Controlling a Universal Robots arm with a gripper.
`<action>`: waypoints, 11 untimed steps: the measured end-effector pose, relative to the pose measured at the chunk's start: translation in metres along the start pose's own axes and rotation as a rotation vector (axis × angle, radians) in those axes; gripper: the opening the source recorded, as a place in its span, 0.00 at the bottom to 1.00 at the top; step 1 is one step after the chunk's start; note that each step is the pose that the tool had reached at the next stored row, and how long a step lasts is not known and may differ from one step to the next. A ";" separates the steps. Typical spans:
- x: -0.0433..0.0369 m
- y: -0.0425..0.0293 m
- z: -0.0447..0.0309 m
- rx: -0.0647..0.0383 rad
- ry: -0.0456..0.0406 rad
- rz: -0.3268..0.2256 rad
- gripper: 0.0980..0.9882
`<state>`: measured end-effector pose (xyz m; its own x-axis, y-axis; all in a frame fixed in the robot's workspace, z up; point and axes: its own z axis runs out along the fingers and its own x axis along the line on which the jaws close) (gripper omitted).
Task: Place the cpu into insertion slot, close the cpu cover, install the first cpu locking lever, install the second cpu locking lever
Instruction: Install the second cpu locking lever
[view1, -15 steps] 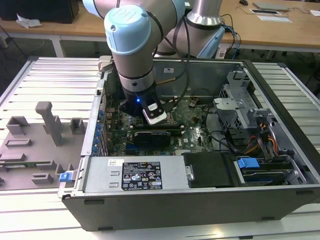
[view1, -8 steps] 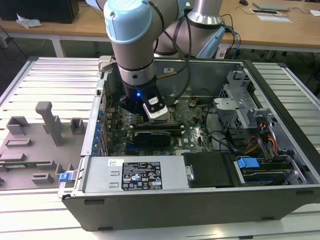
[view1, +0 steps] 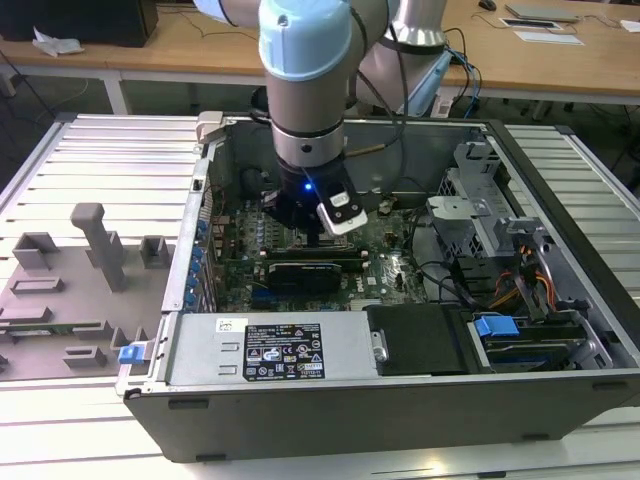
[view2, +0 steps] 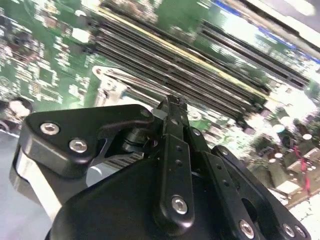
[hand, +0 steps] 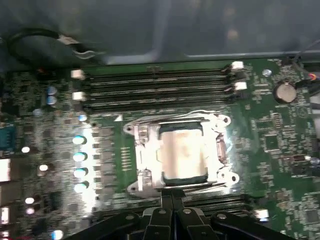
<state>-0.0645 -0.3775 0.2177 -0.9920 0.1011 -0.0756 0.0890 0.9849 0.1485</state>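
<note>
Inside the open grey computer case (view1: 400, 400), the black gripper (hand: 172, 196) hangs clenched, its fingers pressed together and holding nothing, just beside the socket's edge. Seated in the dark-framed insertion slot (hand: 145, 172), the silvery-grey square cpu (hand: 181, 152) lies under the closed thin metal cpu cover (hand: 222, 147).

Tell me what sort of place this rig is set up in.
Probably a lab or workshop bench for robotic PC assembly. An open grey desktop computer case lies on a ribbed metal worktable, grey moulded part fixtures stand beside it, and wooden desks stand behind. The arm's black end effector is by the silvery socket cover.
</note>
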 end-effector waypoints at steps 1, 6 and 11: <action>-0.0054 0.0012 0.0006 0.001 0.0042 0.000 0.01; -0.0136 0.0212 0.0043 0.001 0.0059 0.001 0.01; -0.0129 0.0291 0.0049 0.001 0.0059 0.001 0.01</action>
<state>-0.0487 -0.3495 0.2182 -0.9925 0.1009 -0.0696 0.0898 0.9849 0.1477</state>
